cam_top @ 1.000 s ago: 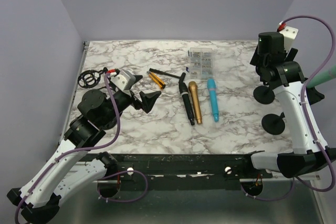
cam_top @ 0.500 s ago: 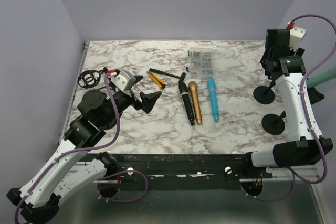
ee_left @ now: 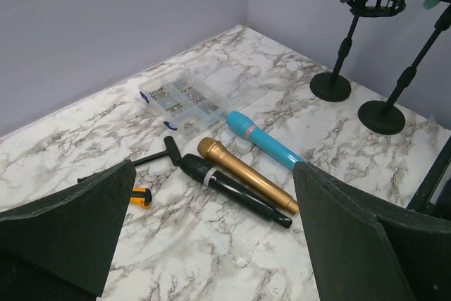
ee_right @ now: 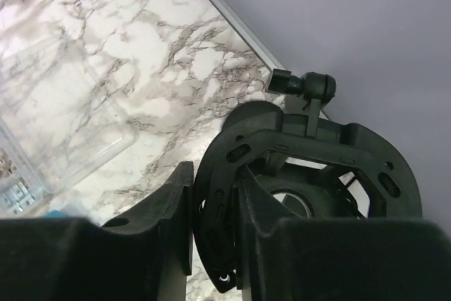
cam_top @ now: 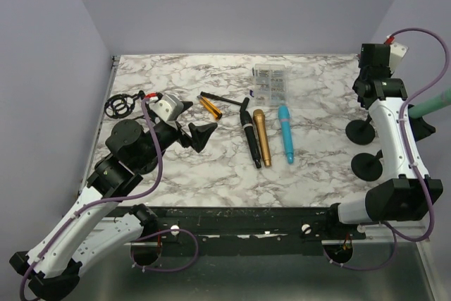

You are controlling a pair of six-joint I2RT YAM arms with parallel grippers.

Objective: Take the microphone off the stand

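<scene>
Soft, even light falls from above and makes the marble table [cam_top: 211, 167] bright; the microphones [cam_top: 262, 137] lying on it cast only faint, short shadows. Close to both wrist cameras, the black fingers [ee_left: 63, 237] look dark, flat and slightly blurred

Grey-veined white marble table [cam_top: 211, 174] between plain lavender walls [cam_top: 246, 5]

Microphones lying flat: three, in front of the clear box [cam_top: 270, 82]: black microphone [cam_top: 249, 135], gold microphone [cam_top: 262, 137], blue microphone [cam_top: 285, 133].
Stands: two, right of the box: far stand [cam_top: 359, 130], near stand [cam_top: 366, 166].
Clear boxes: one.
Ring mounts: two: loose mount [cam_top: 118, 107] far left of the box, stand mount [ee_right: 296, 139].
</scene>
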